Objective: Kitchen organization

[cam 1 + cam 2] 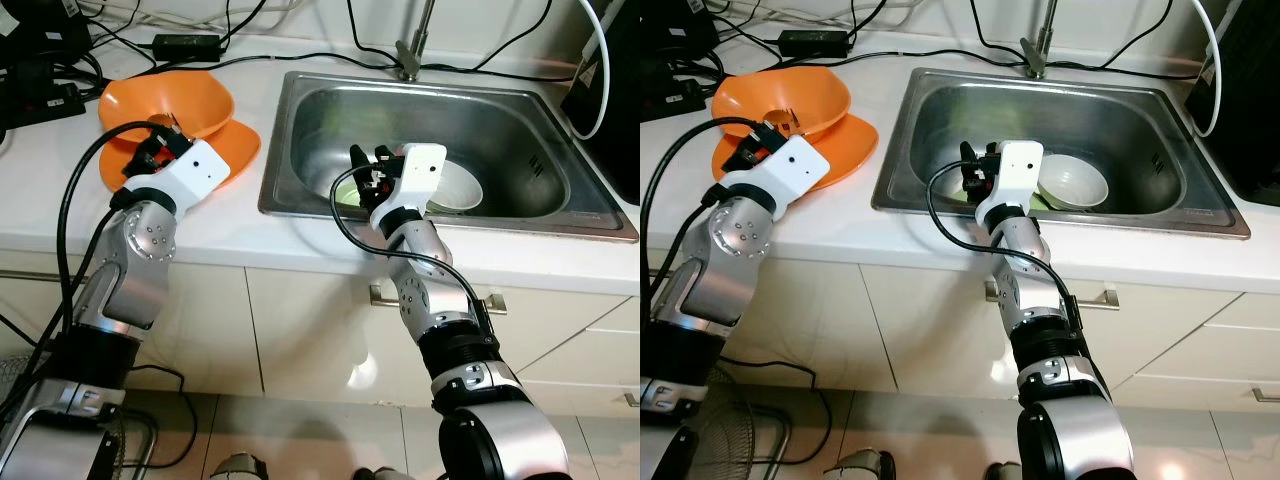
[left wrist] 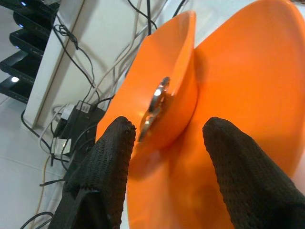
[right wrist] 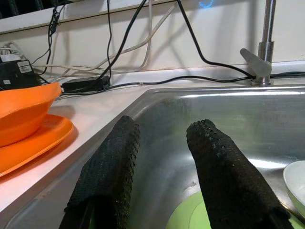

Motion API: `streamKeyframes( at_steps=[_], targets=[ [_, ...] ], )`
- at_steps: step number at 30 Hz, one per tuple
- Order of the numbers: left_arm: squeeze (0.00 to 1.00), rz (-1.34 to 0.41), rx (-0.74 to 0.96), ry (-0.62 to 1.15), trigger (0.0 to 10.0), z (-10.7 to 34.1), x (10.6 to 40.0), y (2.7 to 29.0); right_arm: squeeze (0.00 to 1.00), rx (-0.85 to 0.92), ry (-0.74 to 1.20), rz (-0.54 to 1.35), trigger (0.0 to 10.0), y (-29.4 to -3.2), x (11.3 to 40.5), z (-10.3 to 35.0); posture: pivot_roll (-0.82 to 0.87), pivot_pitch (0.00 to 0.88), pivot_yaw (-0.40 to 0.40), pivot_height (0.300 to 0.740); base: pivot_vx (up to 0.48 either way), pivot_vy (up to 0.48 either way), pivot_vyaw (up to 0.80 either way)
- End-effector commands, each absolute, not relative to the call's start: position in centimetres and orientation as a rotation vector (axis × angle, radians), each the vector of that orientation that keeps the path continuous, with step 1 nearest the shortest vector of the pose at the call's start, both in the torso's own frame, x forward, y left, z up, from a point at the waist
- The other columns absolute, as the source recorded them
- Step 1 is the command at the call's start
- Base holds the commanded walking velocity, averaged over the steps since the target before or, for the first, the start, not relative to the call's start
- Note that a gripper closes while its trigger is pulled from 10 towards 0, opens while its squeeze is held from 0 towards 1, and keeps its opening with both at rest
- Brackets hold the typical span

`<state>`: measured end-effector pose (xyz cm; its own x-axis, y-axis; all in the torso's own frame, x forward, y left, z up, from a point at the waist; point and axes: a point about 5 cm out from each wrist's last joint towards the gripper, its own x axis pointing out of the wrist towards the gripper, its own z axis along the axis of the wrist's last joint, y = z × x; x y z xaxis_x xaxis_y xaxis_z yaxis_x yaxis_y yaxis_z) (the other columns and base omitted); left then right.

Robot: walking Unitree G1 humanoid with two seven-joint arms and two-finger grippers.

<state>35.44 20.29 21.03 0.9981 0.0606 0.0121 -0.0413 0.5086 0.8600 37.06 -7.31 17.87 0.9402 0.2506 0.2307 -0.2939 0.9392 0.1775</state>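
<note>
An orange bowl (image 1: 175,100) rests on an orange plate (image 1: 243,150) on the counter, left of the sink (image 1: 500,115). A metal spoon (image 2: 156,102) lies in the bowl, its end over the rim. My left gripper (image 2: 167,126) is open just short of the bowl's near side, its fingers spread to either side of the spoon's end and holding nothing. In the sink lie a green plate (image 3: 186,217) and a white bowl (image 1: 458,187) next to it. My right gripper (image 1: 368,165) hangs open over the sink's near left part, above the green plate and empty.
A faucet (image 1: 412,50) stands behind the sink. Black cables and a power adapter (image 1: 185,45) run along the back of the counter, with dark electronics (image 1: 35,95) at the far left. A black appliance (image 1: 610,90) stands right of the sink. Cabinet fronts (image 1: 300,330) are below the counter.
</note>
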Motion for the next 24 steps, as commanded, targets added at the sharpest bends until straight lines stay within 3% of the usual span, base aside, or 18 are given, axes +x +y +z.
streamKeyframes(
  at_steps=[1, 2, 3, 4, 6, 7, 24],
  targets=[
    [0.00, 0.054, 1.043, -0.005, 10.0, 21.47, 35.69, 19.79, 0.00, 0.223, -0.213, 0.266, 10.0, -7.60, 37.16, 18.05, 0.07, 0.067, -0.050, 0.732, 0.000, 0.000, 0.00],
    [0.00, 0.053, 1.043, -0.005, 8.1, 21.45, 35.71, 19.78, 0.00, 0.223, -0.212, 0.266, 10.0, -7.59, 37.16, 18.05, 0.07, 0.067, -0.050, 0.732, 0.000, 0.000, 0.00],
    [0.00, 0.053, 1.043, -0.005, 8.1, 21.45, 35.71, 19.78, 0.00, 0.223, -0.212, 0.266, 10.0, -7.59, 37.16, 18.05, 0.07, 0.067, -0.050, 0.732, 0.000, 0.000, 0.00],
    [0.00, 0.051, 1.045, -0.005, 2.9, 21.43, 35.79, 19.79, 0.00, 0.223, -0.212, 0.266, 10.0, -7.56, 37.18, 18.06, 0.08, 0.066, -0.052, 0.732, 0.000, 0.000, 0.00],
    [0.00, 0.050, 1.046, -0.006, 2.9, 21.42, 35.84, 19.80, 0.00, 0.223, -0.212, 0.267, 10.0, -7.54, 37.19, 18.07, 0.08, 0.066, -0.052, 0.732, 0.000, 0.000, 0.00],
    [0.00, 0.051, 1.045, -0.007, 0.0, 21.42, 35.86, 19.83, 0.00, 0.224, -0.212, 0.267, 10.0, -7.52, 37.21, 18.09, 0.08, 0.066, -0.053, 0.732, 0.000, 0.000, 0.00],
    [0.00, 0.046, 1.041, -0.021, 0.0, 21.36, 35.96, 19.69, 0.00, 0.226, -0.210, 0.266, 10.0, -7.54, 37.16, 17.99, 0.08, 0.066, -0.051, 0.732, 0.000, 0.000, 0.00]
  ],
)
